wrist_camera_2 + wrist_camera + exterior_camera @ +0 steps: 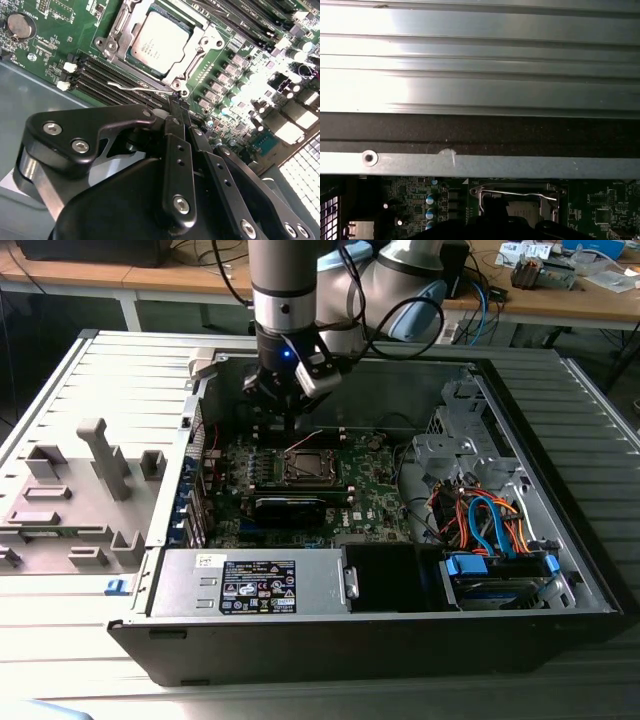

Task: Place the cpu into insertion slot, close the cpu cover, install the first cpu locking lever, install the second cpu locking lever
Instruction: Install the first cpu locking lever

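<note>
Beside square metal-framed insertion slot (160,47): silvery-grey square cpu (159,41) seated; end effector (179,107) fingers together, empty, at thin wire locking lever (137,87).

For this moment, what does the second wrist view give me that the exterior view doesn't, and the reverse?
Second wrist view alone: the cpu seated in the insertion slot, the cpu cover closed around it, a thin locking lever sticking out beside the socket, and the tool with fingers together just short of that lever. Exterior view alone: the whole computer case, its power supply, the coloured cables and the grey fixture at the exterior view's left. Both: the green motherboard and the socket.
</note>
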